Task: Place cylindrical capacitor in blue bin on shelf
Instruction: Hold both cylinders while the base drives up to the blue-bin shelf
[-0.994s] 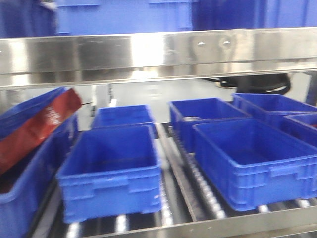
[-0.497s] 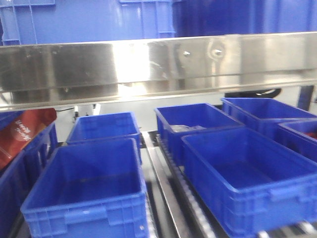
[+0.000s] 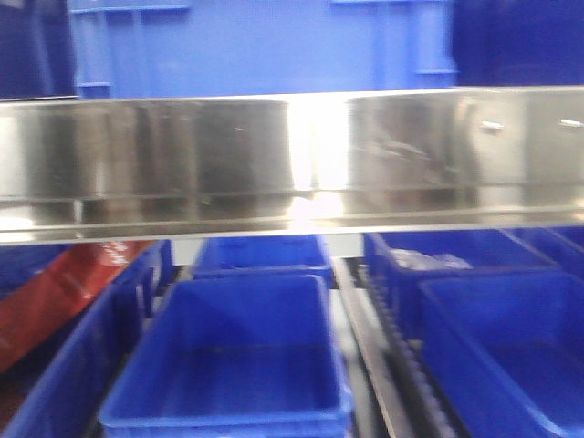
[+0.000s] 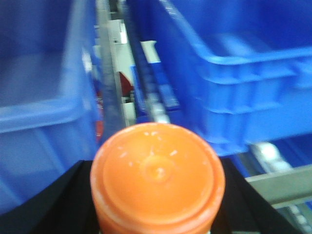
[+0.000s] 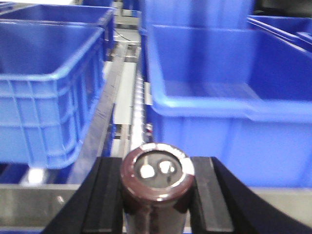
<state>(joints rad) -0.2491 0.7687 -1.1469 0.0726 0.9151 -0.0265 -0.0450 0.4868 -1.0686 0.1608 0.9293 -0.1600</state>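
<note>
In the right wrist view the cylindrical capacitor [image 5: 157, 170], dark brown with a silvery top, stands upright between black fingers [image 5: 105, 195]. My right gripper [image 5: 157, 192] is shut on it, in front of the shelf's steel front rail [image 5: 29, 204]. Beyond it a blue bin [image 5: 219, 122] stands straight ahead and another blue bin [image 5: 44, 97] to the left. My left gripper [image 4: 157, 195] is shut on a round orange-topped object [image 4: 157, 170]. Neither gripper shows in the front view, where the shelf's broad shiny rail [image 3: 292, 155] crosses the middle.
Below that rail, several blue bins sit on roller tracks, one [image 3: 237, 365] in the centre. A red bag [image 3: 55, 292] leans in the left bin. More blue crates [image 3: 255, 46] fill the tier above. A roller track [image 5: 139, 107] runs between the two bins ahead of the right gripper.
In the front view the steel rail has sunk lower in the picture. The bins have grown larger and shifted right, and the red bag is now partly cut off by the rail.
</note>
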